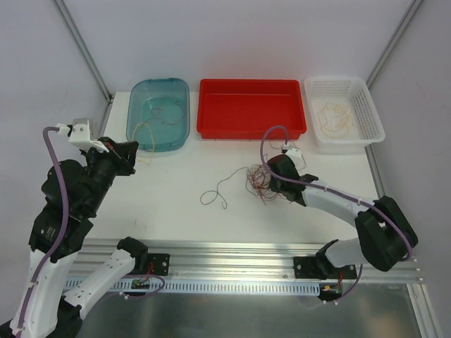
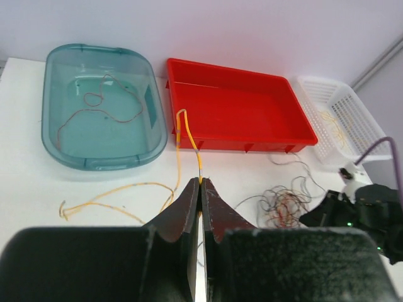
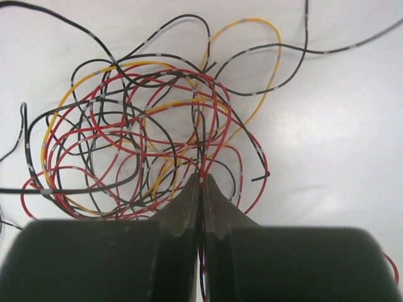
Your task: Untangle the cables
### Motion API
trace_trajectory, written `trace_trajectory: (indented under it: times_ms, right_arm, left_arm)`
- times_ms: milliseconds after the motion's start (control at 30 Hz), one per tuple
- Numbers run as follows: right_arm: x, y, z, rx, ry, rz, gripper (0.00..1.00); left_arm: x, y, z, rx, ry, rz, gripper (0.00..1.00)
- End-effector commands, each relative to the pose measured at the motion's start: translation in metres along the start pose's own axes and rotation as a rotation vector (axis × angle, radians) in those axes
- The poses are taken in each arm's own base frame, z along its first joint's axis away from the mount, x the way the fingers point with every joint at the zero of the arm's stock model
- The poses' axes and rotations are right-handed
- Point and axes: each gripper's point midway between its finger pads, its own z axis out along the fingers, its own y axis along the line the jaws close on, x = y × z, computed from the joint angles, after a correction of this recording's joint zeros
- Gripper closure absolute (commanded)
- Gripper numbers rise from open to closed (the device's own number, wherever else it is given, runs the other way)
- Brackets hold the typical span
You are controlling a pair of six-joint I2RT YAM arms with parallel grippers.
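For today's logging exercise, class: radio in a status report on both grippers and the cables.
Left gripper shut on yellow cable. Right gripper shut on tangle. Nothing blocking.

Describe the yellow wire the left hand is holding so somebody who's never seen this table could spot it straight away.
Find the teal tub at the table's back left corner. In front of it the left hand is shut on one yellow cable that arches up and hangs in the air above the table. Unlike the red, black and yellow tangle in the right hand, it runs alone.
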Motion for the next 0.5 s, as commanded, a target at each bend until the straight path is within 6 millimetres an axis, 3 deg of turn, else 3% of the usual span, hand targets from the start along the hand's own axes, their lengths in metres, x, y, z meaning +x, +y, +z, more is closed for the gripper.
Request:
trace_trajectory:
  times_ms: [0, 100, 233, 300, 367, 433, 467]
  right_arm:
    - [-0.013, -0.041, -0.016, 0.077, -0.019, 0.009, 0.99]
    - [-0.021, -0.047, -0.03, 0.06, -0.019, -0.029, 0.99]
    - [-0.019, -0.023, -0.045, -0.068, 0.028, -0.083, 0.97]
    - [-0.009, -0.01, -0.052, -0.125, 0.07, -0.145, 0.92]
    - [-0.01, 0.01, -0.065, -0.175, 0.068, -0.216, 0.81]
    - [-0.007, 0.015, -0.076, -0.184, 0.081, -0.312, 0.71]
    - [-0.016, 0.03, -0.088, -0.224, 0.058, -0.348, 0.59]
  left_arm:
    - [-0.013, 0.021, -0.008, -0.121, -0.028, 0.021, 1.0]
    - [-0.005, 0.018, -0.006, -0.099, 0.001, 0.032, 1.0]
    - [0.017, 0.008, 0.005, -0.039, 0.078, 0.039, 1.0]
    - [0.03, 0.005, 0.01, -0.016, 0.121, 0.043, 1.0]
    - [0.044, -0.006, 0.016, 0.05, 0.182, 0.054, 1.0]
    - [0.063, -0.013, 0.024, 0.095, 0.254, 0.063, 1.0]
    - [0.072, -0.022, 0.024, 0.149, 0.289, 0.068, 1.0]
